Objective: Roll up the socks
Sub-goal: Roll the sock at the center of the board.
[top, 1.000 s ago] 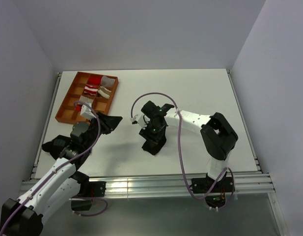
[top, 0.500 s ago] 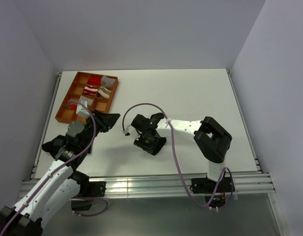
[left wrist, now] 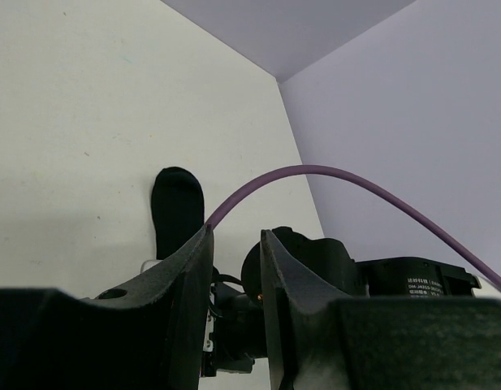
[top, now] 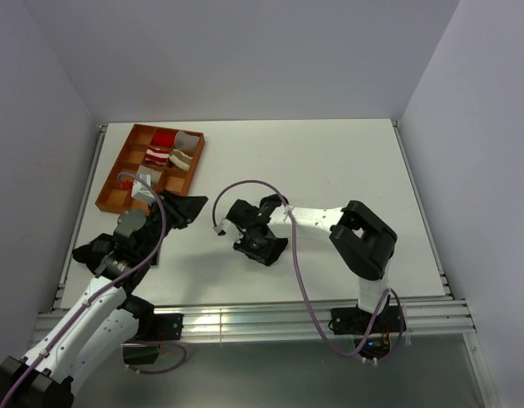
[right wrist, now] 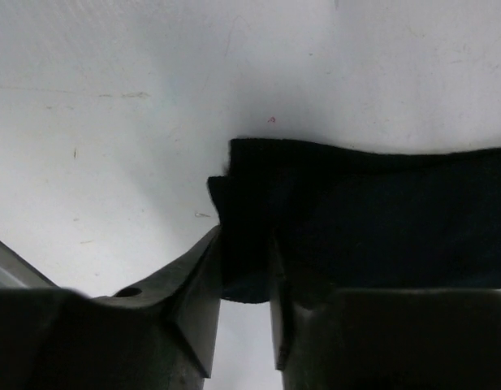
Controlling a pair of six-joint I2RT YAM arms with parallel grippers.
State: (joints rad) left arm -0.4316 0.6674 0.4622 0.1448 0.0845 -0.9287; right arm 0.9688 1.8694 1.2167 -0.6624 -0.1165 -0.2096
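R gripper (right wrist: 244, 268): jaws nearly together, pinching the folded end of the black sock (right wrist: 380, 219). Rest of sock lies flat on table (top: 355, 161), front-centre. L gripper (left wrist: 236, 268): jaws at a narrow gap, nothing seen btwn them; sits high over table just left of sock, not touching it. Orange tray (top: 117, 174) w/ fabric bundles at far-left corner, well apart.

Bright, even overhead light; wrist-view foregrounds blurred.
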